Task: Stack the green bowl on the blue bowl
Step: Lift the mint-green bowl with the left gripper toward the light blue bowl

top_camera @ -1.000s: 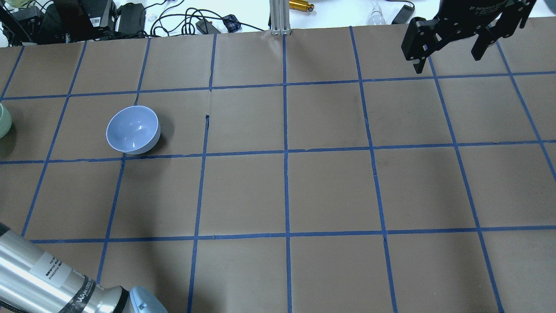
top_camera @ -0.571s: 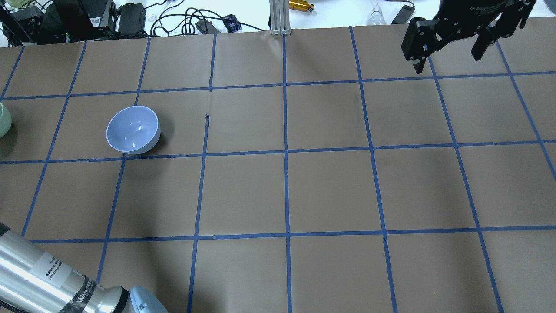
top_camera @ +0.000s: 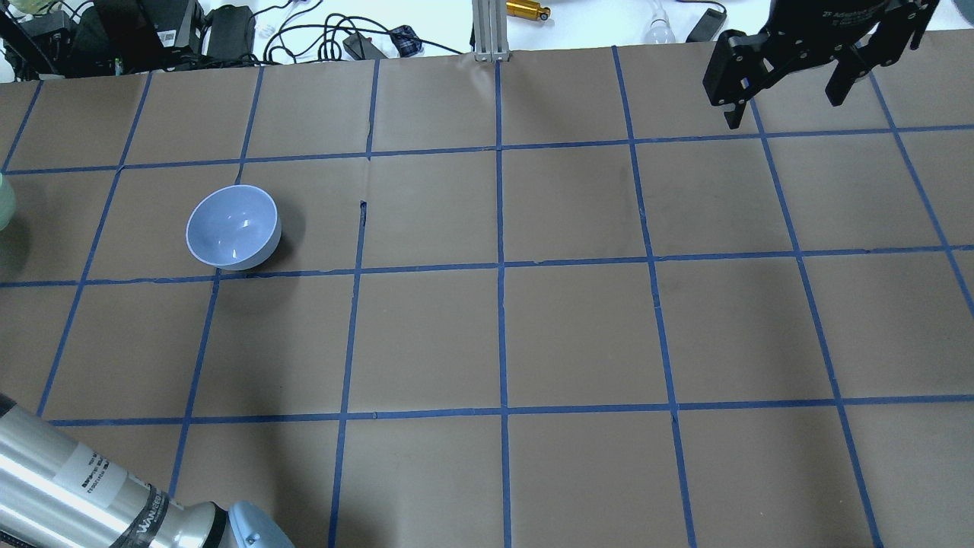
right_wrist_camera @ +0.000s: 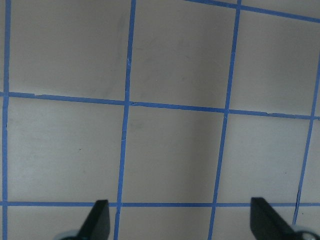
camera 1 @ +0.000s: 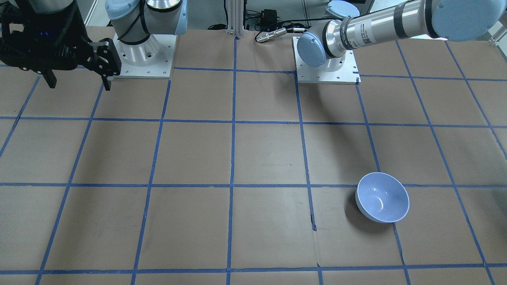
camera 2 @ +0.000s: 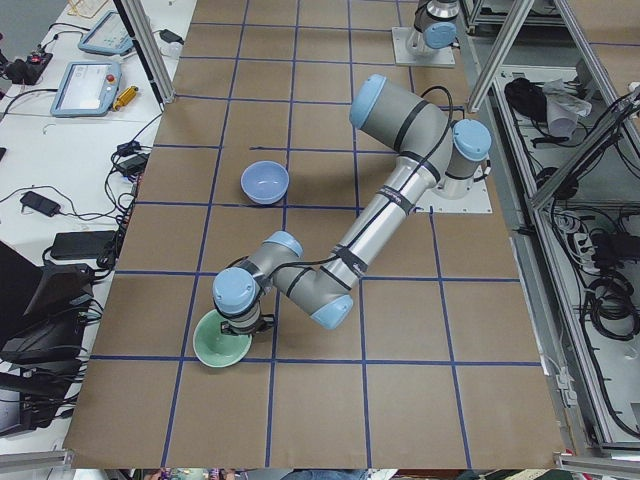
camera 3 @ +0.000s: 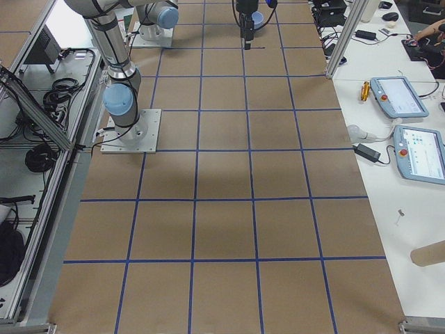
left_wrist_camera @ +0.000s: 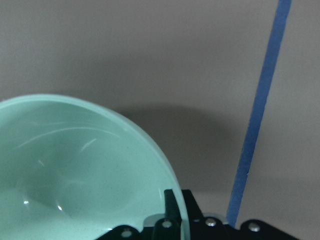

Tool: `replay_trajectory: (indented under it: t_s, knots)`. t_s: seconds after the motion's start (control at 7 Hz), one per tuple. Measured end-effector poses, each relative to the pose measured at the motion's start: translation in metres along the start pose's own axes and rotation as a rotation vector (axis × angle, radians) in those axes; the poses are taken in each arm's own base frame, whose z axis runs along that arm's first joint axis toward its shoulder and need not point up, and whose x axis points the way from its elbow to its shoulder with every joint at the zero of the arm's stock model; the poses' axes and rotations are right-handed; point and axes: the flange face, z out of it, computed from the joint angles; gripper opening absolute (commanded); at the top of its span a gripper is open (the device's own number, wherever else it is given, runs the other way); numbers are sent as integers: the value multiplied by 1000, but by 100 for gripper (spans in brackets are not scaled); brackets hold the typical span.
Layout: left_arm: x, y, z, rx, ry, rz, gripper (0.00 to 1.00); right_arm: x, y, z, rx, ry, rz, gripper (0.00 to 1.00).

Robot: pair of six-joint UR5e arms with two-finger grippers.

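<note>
The green bowl point(left_wrist_camera: 75, 170) fills the lower left of the left wrist view. My left gripper point(left_wrist_camera: 175, 222) is shut on its rim, with a dark finger point(left_wrist_camera: 171, 205) showing on each side of the rim. In the exterior left view the bowl point(camera 2: 222, 348) sits under that wrist near the table's left end. Only a sliver of it point(top_camera: 4, 202) shows at the overhead view's left edge. The blue bowl point(top_camera: 232, 228) stands upright and empty on the table, also seen from the front point(camera 1: 382, 196). My right gripper point(top_camera: 784, 95) is open and empty, high over the far right.
The table is brown paper with a grid of blue tape lines point(top_camera: 500, 266). Cables and power supplies point(top_camera: 152, 30) lie beyond the far edge. A metal post point(top_camera: 487, 30) stands at the far middle. My left arm's silver link point(top_camera: 76, 487) crosses the near left corner.
The green bowl's sliver at the overhead view's left edge has shrunk, so it has shifted slightly left. The left arm's link has shifted a little. The right gripper has not moved.
</note>
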Motion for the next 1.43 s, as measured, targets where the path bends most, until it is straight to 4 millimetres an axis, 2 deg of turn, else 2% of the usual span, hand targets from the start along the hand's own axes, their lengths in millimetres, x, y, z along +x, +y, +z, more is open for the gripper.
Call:
replay_trajectory:
  t_s: [0.14,0.29,0.57,0.86,1.14,1.43]
  knots:
    - [-3,-13,-21,-11,-14,15,0,0,0,0,0,0,0,100]
    - [-7,-38,-48,-18,-24,45,0,0,0,0,0,0,0,100]
    - [-10,-119,-94,-13,-24,140,0,0,0,0,0,0,0,100]
    - [12,-188,-123,-2,-17,209,0,0,0,0,0,0,0,100]
    - [40,-273,-143,12,-11,265,0,0,0,0,0,0,0,100]
    - [88,-338,-131,78,11,198,0,0,0,0,0,0,0,100]
